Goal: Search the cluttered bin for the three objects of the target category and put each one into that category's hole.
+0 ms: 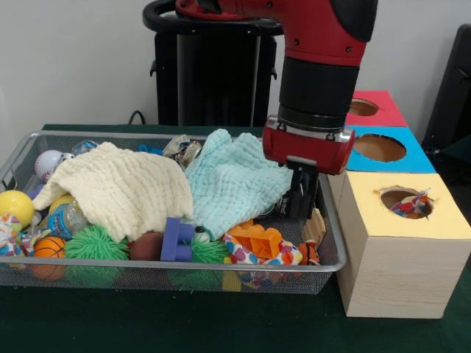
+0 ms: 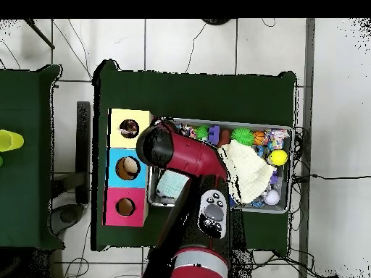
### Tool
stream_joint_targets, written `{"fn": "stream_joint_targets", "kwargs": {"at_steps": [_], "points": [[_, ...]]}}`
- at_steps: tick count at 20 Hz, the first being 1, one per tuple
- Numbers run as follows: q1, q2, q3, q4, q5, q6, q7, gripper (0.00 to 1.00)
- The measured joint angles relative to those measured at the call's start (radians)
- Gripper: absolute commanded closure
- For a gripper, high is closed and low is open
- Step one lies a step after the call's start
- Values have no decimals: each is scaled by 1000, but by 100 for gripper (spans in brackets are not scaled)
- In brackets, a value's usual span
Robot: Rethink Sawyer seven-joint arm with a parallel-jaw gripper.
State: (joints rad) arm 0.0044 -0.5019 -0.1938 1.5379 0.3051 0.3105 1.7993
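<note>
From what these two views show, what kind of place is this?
Probably a robotics lab set up for a sorting test: a red and black robot arm works over a silver wire-mesh bin of toys on a green-covered table, beside pale wooden boxes with yellow, blue and red holed tops.

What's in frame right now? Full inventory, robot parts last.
bin: 1, silver wire mesh, on the green table
cream cloth: 1, over the toys, bin's middle
mint-green cloth: 1, beside the cream cloth, by the gripper
polka-dot cloth: 1 seen in the bin, front wall, partly buried
polka-dot cloth in the yellow-topped hole: 1, poking out
blue-topped box: 1, middle of the row
red-topped box: 1, farthest back
yellow ball: 1, bin's end away from the boxes
spiky green balls: 2, front wall
purple block: 1, front wall
orange toy: 1, under the mint-green cloth's edge
gripper: 1, black, over the bin at the box end
arm: 1, red and black
</note>
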Motion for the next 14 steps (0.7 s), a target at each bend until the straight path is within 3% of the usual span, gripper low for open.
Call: {"fn": "stream_joint_targets", "kwargs": {"at_steps": [6, 7, 14], "points": [[-17, 10, 11, 0, -33, -9, 0, 100], [-22, 10, 15, 0, -38, -12, 0, 0], [-62, 21, 58, -2, -81, -66, 0, 0]]}}
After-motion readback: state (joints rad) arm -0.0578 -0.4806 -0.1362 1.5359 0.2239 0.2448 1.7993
